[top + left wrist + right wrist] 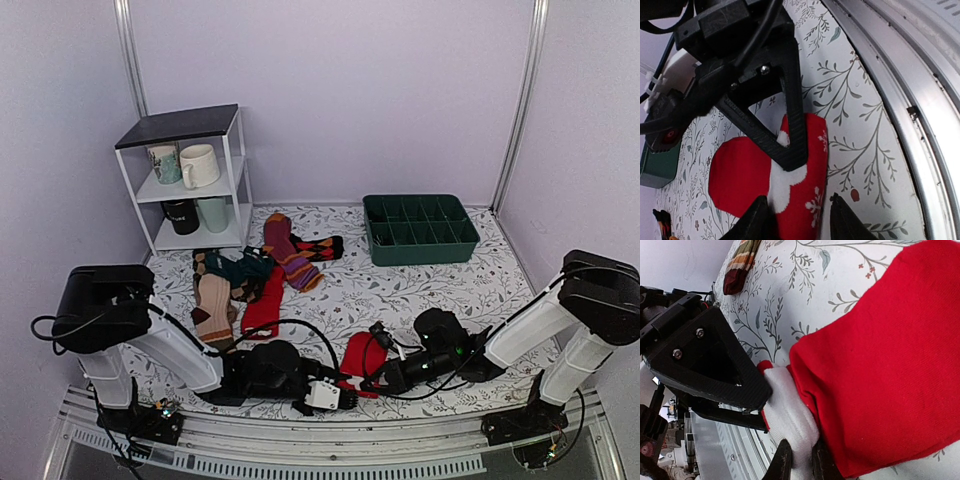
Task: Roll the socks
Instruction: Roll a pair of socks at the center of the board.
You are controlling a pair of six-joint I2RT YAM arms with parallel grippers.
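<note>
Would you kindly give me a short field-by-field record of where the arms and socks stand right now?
sock in work: red knit sock with a white cuff, on the floral table near its front edge
right gripper: shut on the cuff
left gripper: fingers straddle the same sock's edge; clamped or not, unclear
second red sock: at the sock pile, no gripper on it

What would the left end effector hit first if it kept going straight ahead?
The red sock: its edge sits right at the fingertips of the left end effector. Just beyond is the right end effector, though depth is unclear.
</note>
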